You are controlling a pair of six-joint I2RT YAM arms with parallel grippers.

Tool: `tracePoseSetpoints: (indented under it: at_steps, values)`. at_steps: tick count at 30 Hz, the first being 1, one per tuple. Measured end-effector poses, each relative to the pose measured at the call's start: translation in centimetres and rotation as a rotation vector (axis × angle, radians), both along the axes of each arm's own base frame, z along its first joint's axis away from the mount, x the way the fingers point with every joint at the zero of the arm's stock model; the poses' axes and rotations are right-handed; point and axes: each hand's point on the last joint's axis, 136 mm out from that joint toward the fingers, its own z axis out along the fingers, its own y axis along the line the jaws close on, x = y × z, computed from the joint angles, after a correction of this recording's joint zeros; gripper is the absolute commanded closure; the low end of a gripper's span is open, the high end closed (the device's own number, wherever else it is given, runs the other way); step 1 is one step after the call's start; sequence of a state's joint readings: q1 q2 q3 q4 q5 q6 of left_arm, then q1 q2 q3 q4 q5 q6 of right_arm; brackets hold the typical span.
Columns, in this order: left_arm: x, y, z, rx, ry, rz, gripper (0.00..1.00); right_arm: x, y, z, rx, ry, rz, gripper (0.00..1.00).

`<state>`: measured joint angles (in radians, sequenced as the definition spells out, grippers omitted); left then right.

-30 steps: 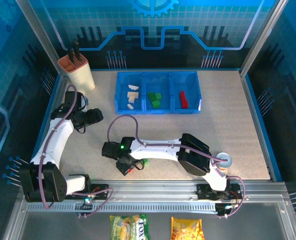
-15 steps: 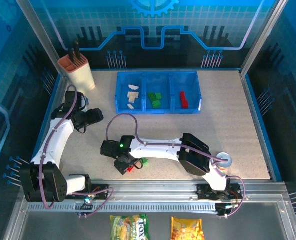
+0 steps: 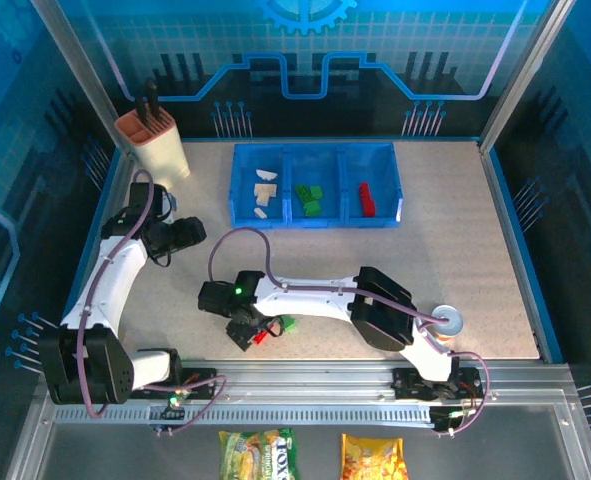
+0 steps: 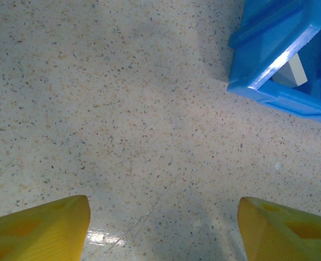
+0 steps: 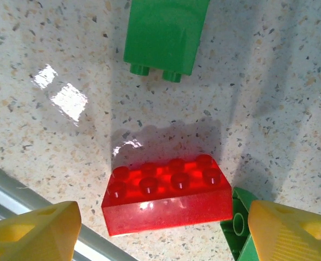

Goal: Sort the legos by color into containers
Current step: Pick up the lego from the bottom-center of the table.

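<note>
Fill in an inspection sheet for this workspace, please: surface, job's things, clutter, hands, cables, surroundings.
Surface: speckled tabletop, no spills seen.
Job's things: blue three-bin tray holds cream bricks left, green bricks middle, red bricks right; loose red brick and loose green brick lie unsorted near the front edge.
Clutter: knife block, tin can, snack packets beyond the front rail.
Hands: left hand open over bare table by the tray corner; right hand open, fingers either side of the loose red brick.
Cables: purple cable loops above each arm.
Surroundings: blue enclosure walls.
</note>
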<state>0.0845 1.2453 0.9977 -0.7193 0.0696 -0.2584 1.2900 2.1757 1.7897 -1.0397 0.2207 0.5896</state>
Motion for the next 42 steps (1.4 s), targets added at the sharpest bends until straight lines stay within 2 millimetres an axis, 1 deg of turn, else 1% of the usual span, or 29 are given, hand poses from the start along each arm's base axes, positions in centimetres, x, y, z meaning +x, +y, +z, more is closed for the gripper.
tracePoseSetpoints:
  at_steps: [6,17,26,34,42]
  values:
    - [0.0,0.0,0.0,0.000,0.000,0.000,0.27,-0.1,-0.1,-1.4,-0.028,0.013,0.004,0.19]
    - [0.0,0.0,0.0,0.000,0.000,0.000,0.27,-0.5,0.2,-3.1,-0.031,0.050,0.001,0.23]
    - [0.0,0.0,0.0,0.002,0.000,-0.003,0.27,-0.6,0.2,-3.2,-0.022,0.070,-0.015,0.29]
    - [0.0,0.0,0.0,0.003,0.000,-0.003,0.27,-0.7,0.2,-3.2,-0.021,0.079,-0.027,0.35]
    - [0.0,0.0,0.0,0.003,0.000,-0.003,0.27,-0.2,0.1,-3.1,-0.019,0.082,-0.040,0.37]
